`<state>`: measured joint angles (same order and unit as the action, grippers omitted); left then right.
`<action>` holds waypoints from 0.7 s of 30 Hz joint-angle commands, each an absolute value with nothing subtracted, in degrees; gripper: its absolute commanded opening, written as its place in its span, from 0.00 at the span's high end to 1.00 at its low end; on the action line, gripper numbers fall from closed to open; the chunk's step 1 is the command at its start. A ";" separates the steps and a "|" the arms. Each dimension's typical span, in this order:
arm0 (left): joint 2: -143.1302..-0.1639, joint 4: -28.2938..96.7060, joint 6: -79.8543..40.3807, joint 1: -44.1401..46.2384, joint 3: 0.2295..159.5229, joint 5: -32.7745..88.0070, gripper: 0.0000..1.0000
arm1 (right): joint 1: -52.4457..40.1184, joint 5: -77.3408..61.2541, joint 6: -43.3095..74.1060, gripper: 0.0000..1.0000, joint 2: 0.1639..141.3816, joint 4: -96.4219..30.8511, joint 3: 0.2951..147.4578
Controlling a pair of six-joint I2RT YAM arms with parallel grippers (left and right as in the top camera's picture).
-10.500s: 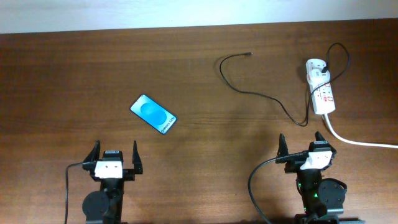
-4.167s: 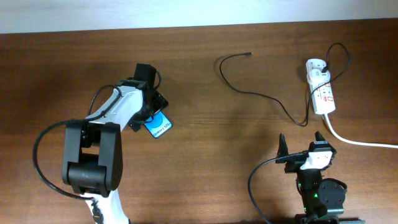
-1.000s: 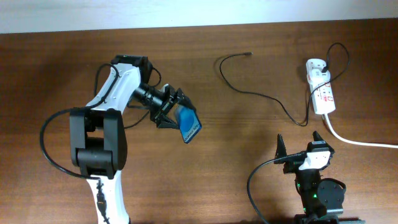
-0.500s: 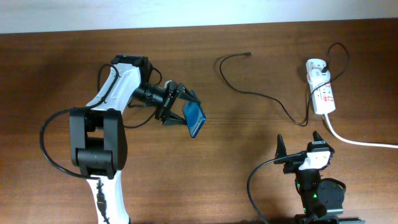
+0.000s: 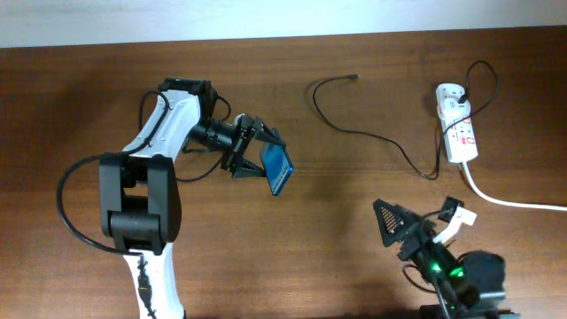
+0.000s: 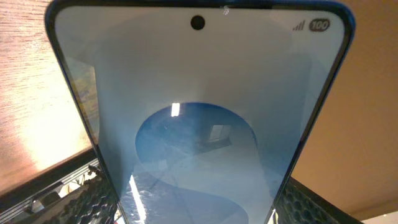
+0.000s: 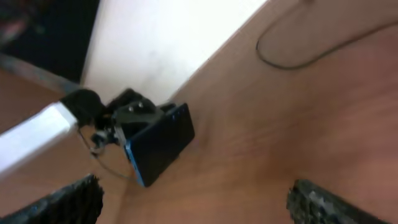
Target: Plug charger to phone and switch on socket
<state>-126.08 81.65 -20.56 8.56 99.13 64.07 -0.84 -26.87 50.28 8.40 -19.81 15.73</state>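
Note:
My left gripper [image 5: 257,156] is shut on the phone [image 5: 277,167], holding it tilted on edge above the table left of centre; its blue screen fills the left wrist view [image 6: 199,124], with the fingers [image 6: 81,199] at its two sides. The phone also shows in the right wrist view [image 7: 160,144]. The black charger cable [image 5: 372,135] lies loose from its plug tip [image 5: 354,77] to the white socket strip [image 5: 459,128] at the far right. My right gripper [image 5: 416,229] is open and empty near the front right, turned left toward the phone.
A thick white cord [image 5: 514,202] runs from the socket off the right edge. The table's far edge meets a pale wall [image 5: 283,18]. The left arm [image 5: 168,133] stretches across the left half.
The left gripper lifted the phone off the table and carried it right; it has held still for the last half second. The right gripper has just swung left from its upright rest.

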 commanded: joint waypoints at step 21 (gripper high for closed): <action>-126.30 81.47 -19.55 8.56 100.40 66.63 0.45 | -51.29 20.01 41.98 0.31 81.80 10.00 44.21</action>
<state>-126.13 81.43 -20.53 8.56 99.24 64.29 -51.05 19.07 42.04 80.90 9.32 43.09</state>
